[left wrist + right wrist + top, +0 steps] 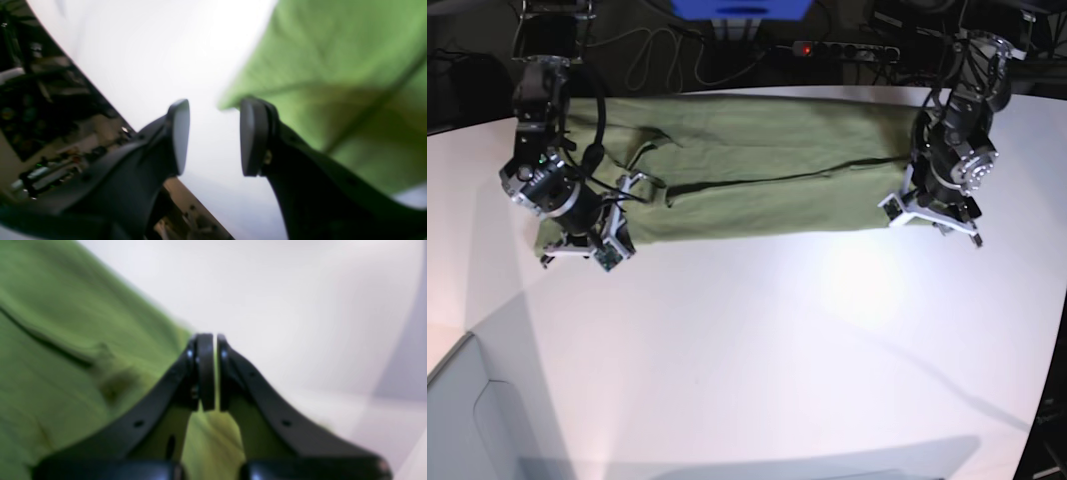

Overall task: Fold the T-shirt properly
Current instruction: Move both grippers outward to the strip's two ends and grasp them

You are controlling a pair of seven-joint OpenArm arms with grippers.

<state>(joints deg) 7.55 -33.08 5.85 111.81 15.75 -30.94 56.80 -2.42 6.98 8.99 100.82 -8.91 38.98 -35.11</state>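
Right gripper [215,373] is shut and empty above the T-shirt [757,175] hem at nine o'clock; left gripper [213,136], jaws parted and empty, sits beside the three o'clock corner, probably for a two-handed fold.

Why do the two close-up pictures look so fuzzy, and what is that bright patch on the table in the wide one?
Left wrist view: the T-shirt and the left gripper are soft with blur, and the table is washed out white. Right wrist view: cloth blurred too, only the right gripper fairly crisp. Base view: sharper; a lamp glare on the table, with arm shadows falling toward the near edge.
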